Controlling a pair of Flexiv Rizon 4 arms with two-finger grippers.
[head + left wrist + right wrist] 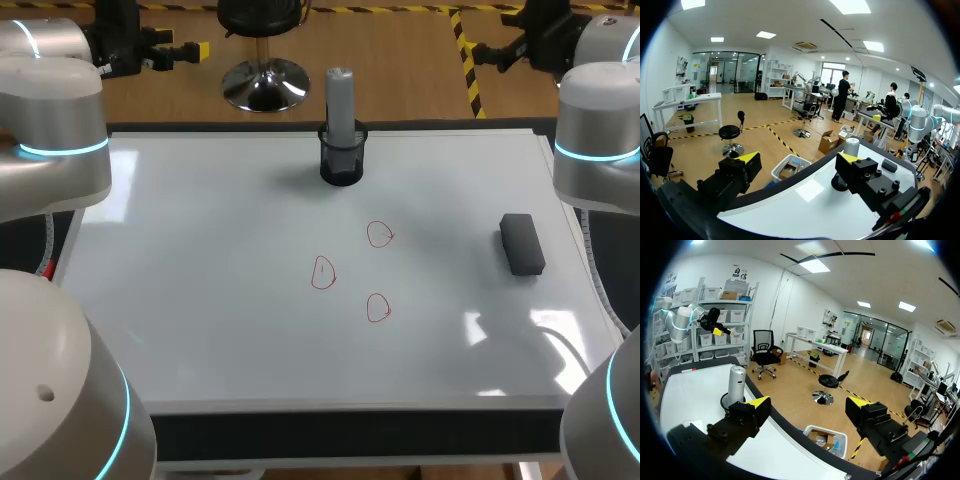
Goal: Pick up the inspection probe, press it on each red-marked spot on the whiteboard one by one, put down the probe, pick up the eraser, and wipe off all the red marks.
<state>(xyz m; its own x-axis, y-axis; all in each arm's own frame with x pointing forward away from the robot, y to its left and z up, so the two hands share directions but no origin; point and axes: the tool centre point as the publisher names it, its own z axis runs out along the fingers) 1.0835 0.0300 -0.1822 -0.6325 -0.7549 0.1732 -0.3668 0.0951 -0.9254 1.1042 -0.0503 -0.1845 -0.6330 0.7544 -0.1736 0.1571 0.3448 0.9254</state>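
Left gripper: your left gripper hung by the whiteboard's left side, fingers spread wide and holding nothing.
Right gripper: your right gripper was just as wide open and empty, off the board's right side.
Probe: the probe stood upright in a black mesh cup at the far middle of the whiteboard, well apart from both grippers.
Probe handling: it looked like a smooth, stiff grey cylinder, probably light and a little slippery. You would have done best to grip the bare shaft above the cup's rim and lift straight up, so the cup was not dragged along.
Red marks: three red marks, hand-drawn loops, sat near the board's middle.
Eraser: the eraser, a dark block lying flat to the right, seemed light. Grip it across its narrow sides.
Writing: you could make out no label on the probe, cup or eraser.
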